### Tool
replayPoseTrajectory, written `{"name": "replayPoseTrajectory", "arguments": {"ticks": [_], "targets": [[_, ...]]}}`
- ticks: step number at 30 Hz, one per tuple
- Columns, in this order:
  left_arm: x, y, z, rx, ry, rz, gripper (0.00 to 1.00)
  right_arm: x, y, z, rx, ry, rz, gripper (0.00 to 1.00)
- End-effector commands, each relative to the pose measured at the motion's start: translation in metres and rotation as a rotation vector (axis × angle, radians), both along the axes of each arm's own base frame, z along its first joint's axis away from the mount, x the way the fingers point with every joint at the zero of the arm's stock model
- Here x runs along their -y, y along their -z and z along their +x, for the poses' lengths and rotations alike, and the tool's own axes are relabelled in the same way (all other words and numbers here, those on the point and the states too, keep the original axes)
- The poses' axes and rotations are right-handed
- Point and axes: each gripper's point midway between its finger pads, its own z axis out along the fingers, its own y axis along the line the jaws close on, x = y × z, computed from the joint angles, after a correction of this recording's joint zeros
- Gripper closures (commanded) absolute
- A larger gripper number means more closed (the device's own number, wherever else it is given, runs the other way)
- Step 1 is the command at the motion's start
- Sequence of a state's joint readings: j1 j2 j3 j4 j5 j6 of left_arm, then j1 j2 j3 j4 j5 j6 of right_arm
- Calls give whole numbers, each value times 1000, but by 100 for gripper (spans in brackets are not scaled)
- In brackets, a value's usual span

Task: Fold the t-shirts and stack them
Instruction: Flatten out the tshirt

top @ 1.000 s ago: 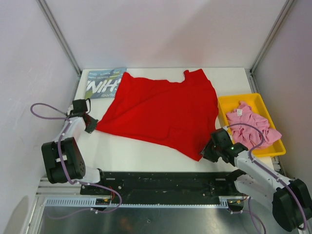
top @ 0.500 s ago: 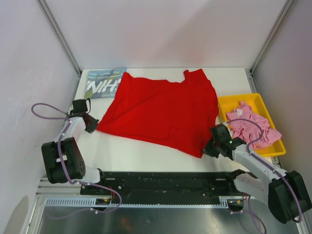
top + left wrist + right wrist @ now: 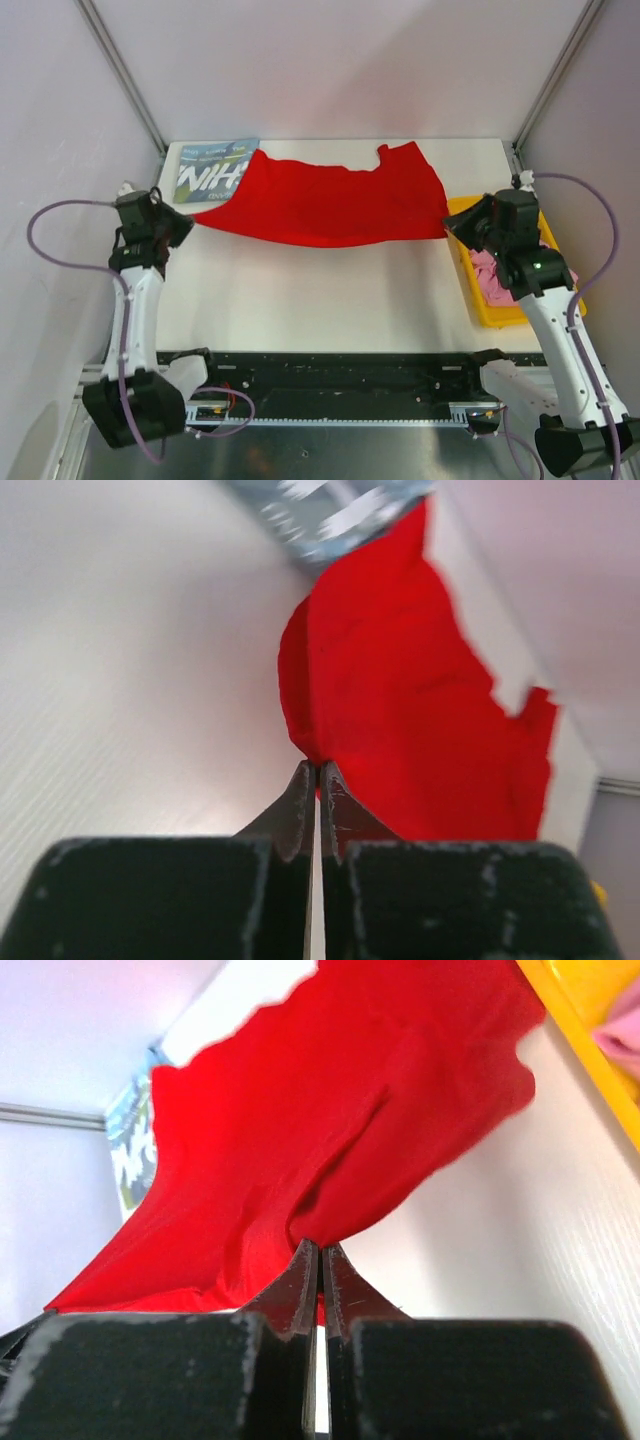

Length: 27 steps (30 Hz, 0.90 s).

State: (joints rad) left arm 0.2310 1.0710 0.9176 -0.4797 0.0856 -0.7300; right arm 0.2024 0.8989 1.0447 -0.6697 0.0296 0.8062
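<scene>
From above, the red shirt (image 3: 330, 200) stretches between the two sets of jaws, its long axis running straight from one to the other above the table (image 3: 320, 290). The left jaws, on the left arm (image 3: 135, 300), pinch one near corner. The right jaws, on the right arm (image 3: 560, 330), pinch the other. The blue shirt (image 3: 210, 170) lies beyond the left jaws. The pink shirt (image 3: 490, 280) sits in the tray (image 3: 490, 312) beneath the right jaws.

In the left wrist view, the jaws are pressed together on a fold of red shirt (image 3: 400, 710), and the cloth fans out ahead and to their right.

In the right wrist view, the jaws are closed on red shirt (image 3: 330, 1110), which spreads ahead and to their left, with the tray (image 3: 590, 1020) to their right.

Each arm holds its own corner, so neither is nearer. The fold likely needs both to carry the held edge forward together.
</scene>
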Motion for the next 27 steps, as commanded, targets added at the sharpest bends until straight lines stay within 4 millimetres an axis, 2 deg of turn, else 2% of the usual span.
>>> {"name": "replayPoseTrajectory", "arguments": {"ticks": [1, 8, 12, 15, 17, 20, 23, 27], "targets": [[22, -99, -12, 293, 69, -17, 100, 7, -66, -7, 133, -8, -8, 100], [35, -198, -66, 593, 49, -4, 100, 19, -175, -41, 372, 22, 18, 100], [35, -251, -92, 726, 20, 31, 100, 32, -222, -63, 459, 58, -11, 100], [34, -277, -99, 772, 0, 35, 100, 42, -253, -71, 522, 94, -38, 100], [33, -288, -95, 779, -1, 29, 100, 44, -267, -68, 549, 105, -52, 100], [29, -292, -73, 746, 6, 29, 100, 44, -277, -50, 570, 112, -76, 100], [21, -288, -42, 691, 9, 34, 100, 40, -273, -17, 578, 115, -95, 100], [11, -271, 13, 592, 27, 29, 100, 31, -259, 37, 576, 111, -99, 100]]}}
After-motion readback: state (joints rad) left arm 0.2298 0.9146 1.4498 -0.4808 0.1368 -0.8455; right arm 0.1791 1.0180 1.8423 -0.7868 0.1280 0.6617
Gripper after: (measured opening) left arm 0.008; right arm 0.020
